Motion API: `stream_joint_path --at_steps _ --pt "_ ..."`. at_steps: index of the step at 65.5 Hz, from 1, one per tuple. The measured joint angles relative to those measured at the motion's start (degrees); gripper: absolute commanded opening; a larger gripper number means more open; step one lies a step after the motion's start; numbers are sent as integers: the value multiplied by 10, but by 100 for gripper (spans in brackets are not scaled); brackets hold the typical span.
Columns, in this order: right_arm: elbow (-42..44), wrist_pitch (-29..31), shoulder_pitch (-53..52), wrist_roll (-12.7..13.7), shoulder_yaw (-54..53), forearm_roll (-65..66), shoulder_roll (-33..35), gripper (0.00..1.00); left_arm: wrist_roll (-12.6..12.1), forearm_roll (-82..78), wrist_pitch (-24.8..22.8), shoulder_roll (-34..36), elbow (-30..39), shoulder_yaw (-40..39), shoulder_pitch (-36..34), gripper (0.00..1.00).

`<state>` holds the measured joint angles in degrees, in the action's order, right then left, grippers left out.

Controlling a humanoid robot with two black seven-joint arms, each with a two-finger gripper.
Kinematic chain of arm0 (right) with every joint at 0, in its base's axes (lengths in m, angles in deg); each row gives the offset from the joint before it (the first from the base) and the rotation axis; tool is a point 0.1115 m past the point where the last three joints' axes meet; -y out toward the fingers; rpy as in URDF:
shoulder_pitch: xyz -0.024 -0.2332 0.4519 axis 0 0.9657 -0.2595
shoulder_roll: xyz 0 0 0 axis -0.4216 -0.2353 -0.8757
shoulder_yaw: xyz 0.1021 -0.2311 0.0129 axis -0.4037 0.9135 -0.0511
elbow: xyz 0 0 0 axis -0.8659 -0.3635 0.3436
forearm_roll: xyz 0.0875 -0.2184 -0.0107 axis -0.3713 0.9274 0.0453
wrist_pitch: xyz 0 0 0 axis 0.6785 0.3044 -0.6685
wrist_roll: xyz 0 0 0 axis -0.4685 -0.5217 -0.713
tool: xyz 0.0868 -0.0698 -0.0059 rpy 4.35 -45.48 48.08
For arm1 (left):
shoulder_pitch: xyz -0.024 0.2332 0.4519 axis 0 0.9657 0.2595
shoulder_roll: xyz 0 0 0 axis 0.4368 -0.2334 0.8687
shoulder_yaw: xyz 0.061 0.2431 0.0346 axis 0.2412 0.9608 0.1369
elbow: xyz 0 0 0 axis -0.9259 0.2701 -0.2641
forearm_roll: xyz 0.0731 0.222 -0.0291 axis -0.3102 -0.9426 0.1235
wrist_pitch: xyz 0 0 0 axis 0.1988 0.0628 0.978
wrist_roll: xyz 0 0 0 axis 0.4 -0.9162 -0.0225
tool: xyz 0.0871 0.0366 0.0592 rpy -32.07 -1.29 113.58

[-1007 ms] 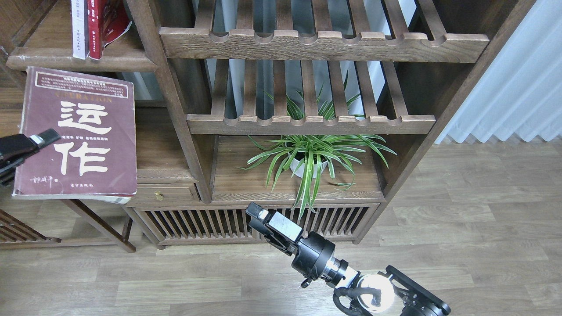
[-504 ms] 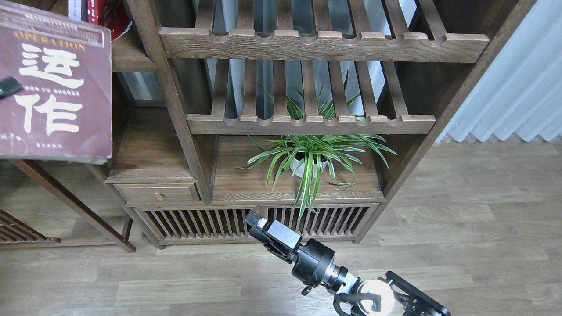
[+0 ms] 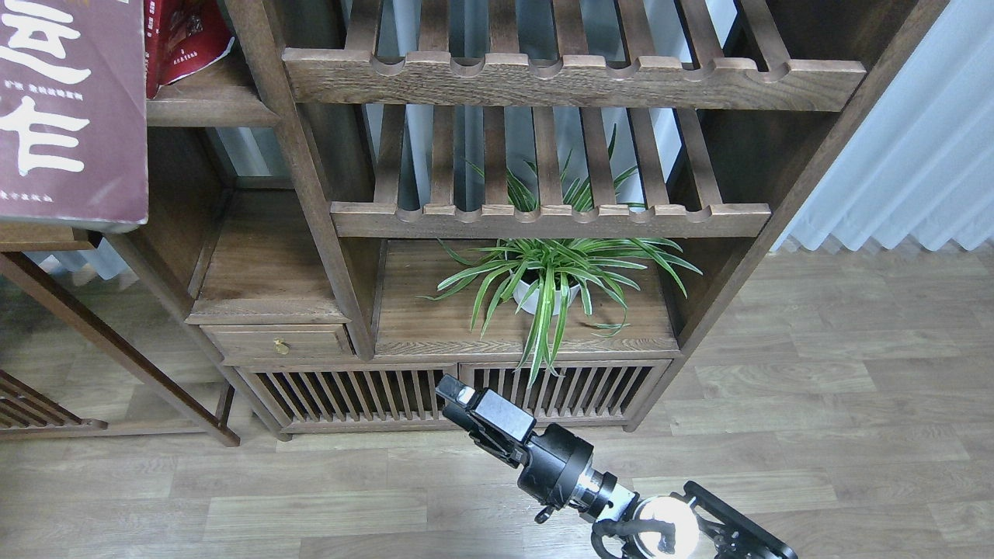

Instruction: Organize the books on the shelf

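Note:
The dark maroon book (image 3: pixel 70 116) with large white characters fills the top left corner, cut off by the left and top edges. It is in front of the shelf (image 3: pixel 213 109), cover facing me. My left gripper is out of view. The red book (image 3: pixel 182 35) stands on the shelf just right of the maroon one, its lower corner curled. The white book is hidden. My right gripper (image 3: pixel 454 392) hangs low at centre, in front of the cabinet, holding nothing; its fingers cannot be told apart.
Two slatted racks with notched rails (image 3: pixel 571 78) (image 3: pixel 547 217) are to the right of the shelf. A potted spider plant (image 3: pixel 547 283) sits on the lower board. Below are a small drawer (image 3: pixel 279 341) and a slatted cabinet front (image 3: pixel 349 396). A white curtain (image 3: pixel 901 155) hangs at the right.
The maroon book has moved up and to the left, now partly out of the frame and covering the white book. The left gripper has left the view. The right arm has barely moved.

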<state>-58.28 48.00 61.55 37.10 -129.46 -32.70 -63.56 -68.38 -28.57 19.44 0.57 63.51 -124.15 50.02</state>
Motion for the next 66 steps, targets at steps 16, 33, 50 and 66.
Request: stream_joint_path --at_steps 16,33,50,66 --pt "0 0 0 1 2 2 0 100 -13 -102 0 -20 -79 83 -180 11" --pt "-4 0 -1 1 0 6 0 100 -25 -176 0 -58 -164 202 -367 10" --pt "-6 0 -2 1 -2 7 0 100 -33 -255 0 -126 -252 301 -538 10" --pt "-6 0 -4 1 -4 12 0 100 -36 -306 0 -214 -335 337 -625 10"
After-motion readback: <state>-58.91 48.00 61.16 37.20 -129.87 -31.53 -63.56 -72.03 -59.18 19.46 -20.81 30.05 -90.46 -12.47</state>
